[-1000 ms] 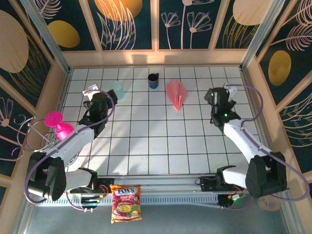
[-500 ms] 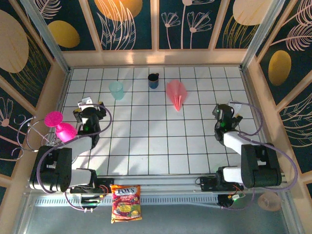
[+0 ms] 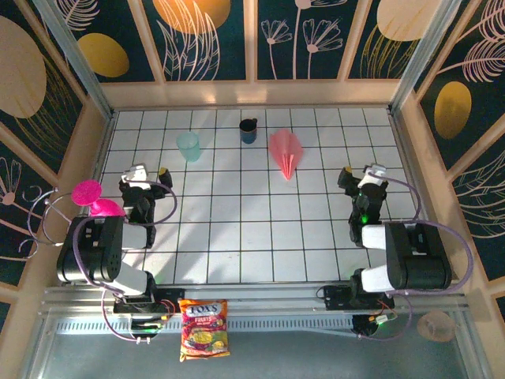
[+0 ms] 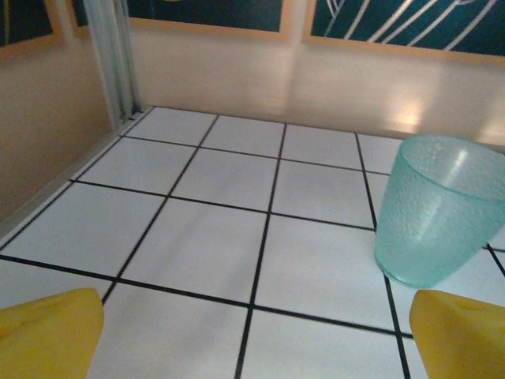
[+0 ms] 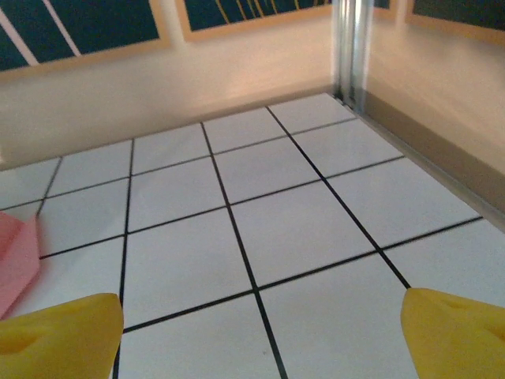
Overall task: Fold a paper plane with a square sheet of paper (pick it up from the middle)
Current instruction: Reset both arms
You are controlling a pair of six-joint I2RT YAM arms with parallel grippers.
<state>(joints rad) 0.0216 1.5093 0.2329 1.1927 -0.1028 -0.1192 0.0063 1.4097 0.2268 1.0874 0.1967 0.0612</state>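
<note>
The paper plane [image 3: 286,151] is lying flat near the far edge of the tabletop [image 3: 252,237], a little right of centre. Its nose is pointing toward the near edge and its creased wings are fanning out behind. The left hand [image 3: 148,175] is hovering by the left edge and the right hand [image 3: 361,175] by the right edge, both well apart from the plane. Each hand is spread wide and holding nothing, the yellow fingertips [image 4: 47,332] framing bare tiles in the wrist views. With the salmon-pink paper already shaped into a dart and neither hand touching it, the folding is looking finished. The arms appear to be parking at the sides so that the plane is sitting undisturbed. A teal cup [image 3: 188,146] and a dark mug [image 3: 248,130] are standing near the same far edge, left of the plane. A magenta goblet [image 3: 95,201] is sitting just outside the left edge, playing no part in the work.
</note>
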